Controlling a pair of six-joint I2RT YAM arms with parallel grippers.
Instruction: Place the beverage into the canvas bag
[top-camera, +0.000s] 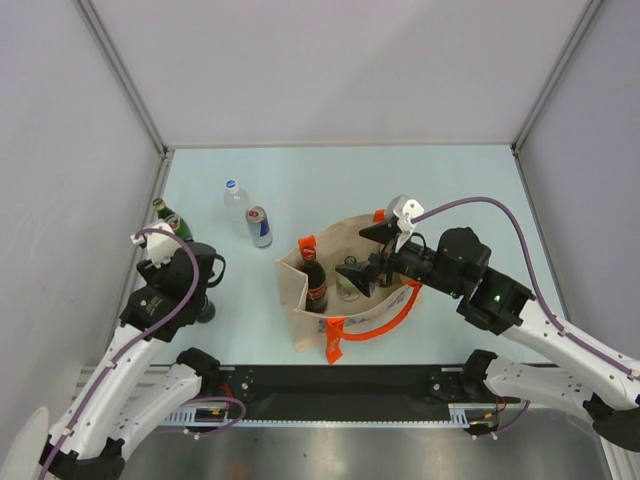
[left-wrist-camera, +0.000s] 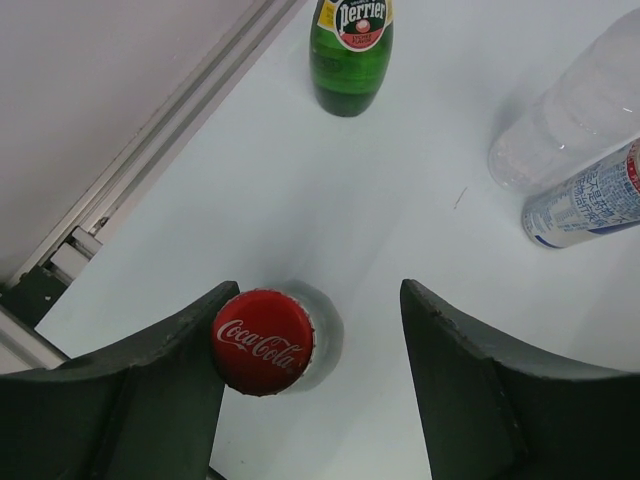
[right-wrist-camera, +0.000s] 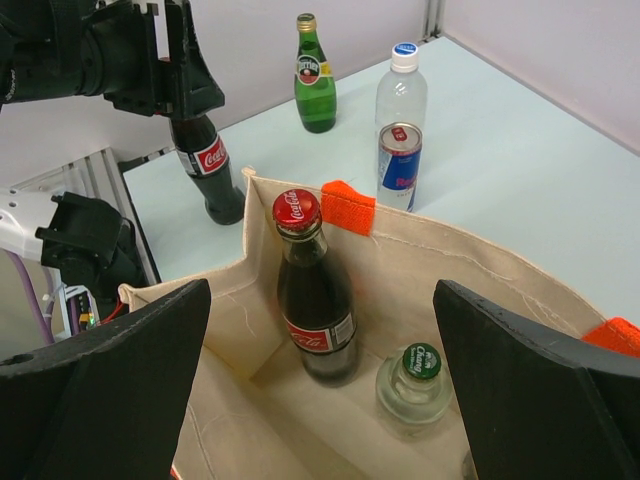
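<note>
Left gripper (left-wrist-camera: 320, 310) stands half open over a cola bottle (left-wrist-camera: 263, 342) that is upright on the table (top-camera: 450, 180), well left of the canvas bag (top-camera: 308, 325). One finger touches the red cap and the other stands clear, so nothing is held yet. The step in hand looks to be the grasp on this drink. The next move likely calls for the jaws to meet on the neck just under the cap, then a straight lift high enough to clear the bag's rim before carrying it right. The bag stands open-mouthed toward the near edge of the table, its orange handles splayed. The right gripper (top-camera: 366, 251) is spread wide and empty above its mouth. Inside, a second cola bottle (right-wrist-camera: 312, 300) stands upright near one corner, with a shorter clear glass bottle (right-wrist-camera: 415, 385), green-capped, beside it; bare floor shows around them. Beyond the bag, loose on the table, stand a water bottle (right-wrist-camera: 402, 90), a green bottle (right-wrist-camera: 316, 85) and a can (right-wrist-camera: 400, 165), the can just beside the water bottle.
</note>
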